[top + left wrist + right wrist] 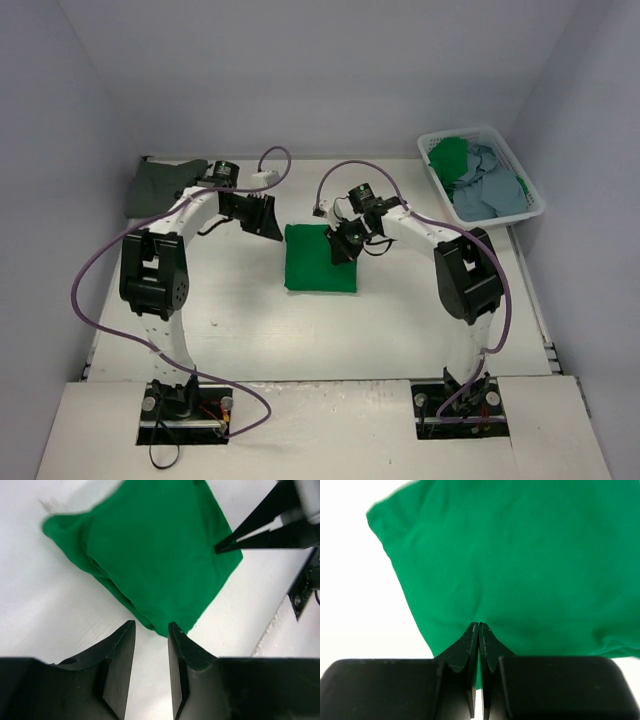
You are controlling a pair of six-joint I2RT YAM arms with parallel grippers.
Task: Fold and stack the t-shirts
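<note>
so the folded green t-shirt (320, 260) sits mid tabletop (400, 320). left tool (151, 625) is partly open just off its corner, gripping nothing. right tool (479, 625) is closed tight, tips down on the cloth.

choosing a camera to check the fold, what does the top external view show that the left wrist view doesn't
Only top external: the white basket of green and blue shirts far right, and a dark grey shirt far left. Only left wrist: that the left gripper is parted and empty by the shirt's corner. Both: the folded green t-shirt and the shut right gripper touching it.
</note>
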